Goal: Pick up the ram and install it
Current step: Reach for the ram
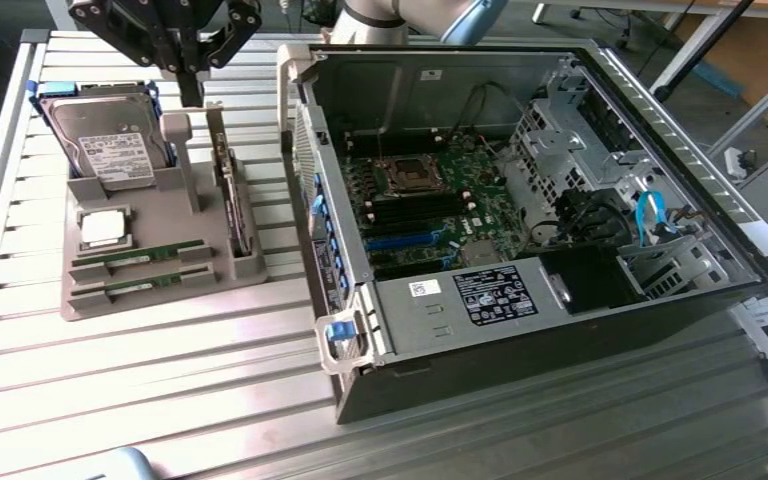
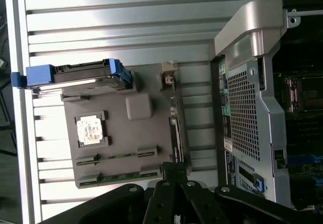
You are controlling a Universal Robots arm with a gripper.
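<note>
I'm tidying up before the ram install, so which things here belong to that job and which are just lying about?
Job in hand: hand; two green ram sticks in the grey holder; open computer case.
Lying about: hard drive; processor chip; card standing on edge.

Two cameras: one high and wide, one close and straight down.
From high up, one camera looks down at a slant on the worktop [image 1: 157, 400], with the grey tray [image 1: 131, 303] at the exterior view's left and the open computer case [image 1: 411, 310] at its right. The wrist view, much nearer, looks straight down past the pincer [image 2: 174, 169] on the same tray [image 2: 116, 141] and the case's side wall [image 2: 247, 108].
</note>
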